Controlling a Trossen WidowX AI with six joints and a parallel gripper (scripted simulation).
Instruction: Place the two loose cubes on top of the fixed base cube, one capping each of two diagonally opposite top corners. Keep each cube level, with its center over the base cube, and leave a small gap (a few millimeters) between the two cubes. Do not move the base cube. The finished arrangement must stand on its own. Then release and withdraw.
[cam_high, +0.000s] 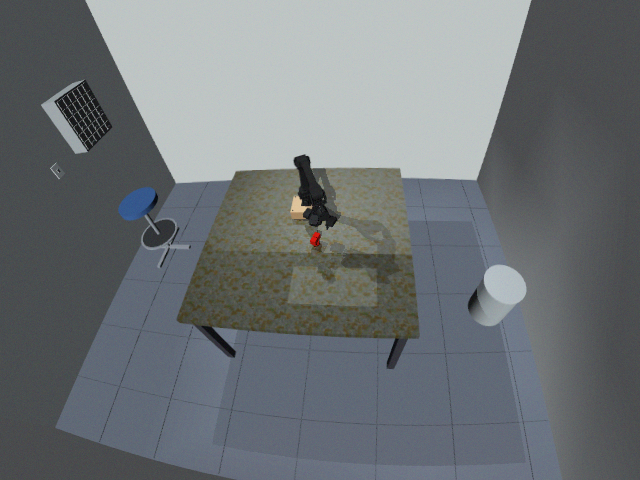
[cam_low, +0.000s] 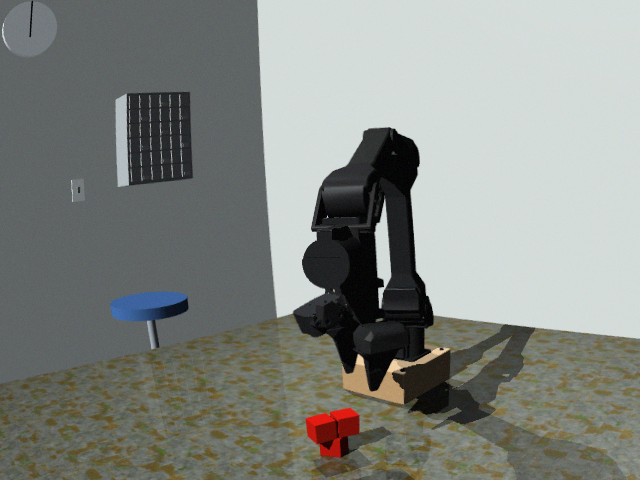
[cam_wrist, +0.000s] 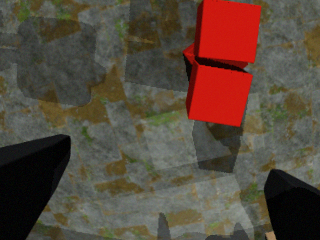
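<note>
The red base cube (cam_low: 333, 448) (cam_wrist: 190, 52) stands on the table, mostly hidden from above. Two red cubes rest on it: the one farther from the arm (cam_low: 321, 428) (cam_wrist: 229, 31) and the one nearer the arm (cam_low: 347, 422) (cam_wrist: 220, 95). They look about level, with a narrow dark gap between them, and overhang the base cube on opposite sides. In the top view the three merge into a small red cluster (cam_high: 315, 239). My gripper (cam_high: 320, 225) (cam_low: 361, 379) (cam_wrist: 171, 164) is open and empty, above the cubes' height and back toward the arm's base, clear of them.
The arm stands on a light wooden block (cam_high: 298, 212) behind the cubes, on the mottled table (cam_high: 237, 289) (cam_low: 155, 413). A blue stool (cam_high: 138, 203) (cam_low: 149, 305) and a white cylinder (cam_high: 502, 286) stand off the table.
</note>
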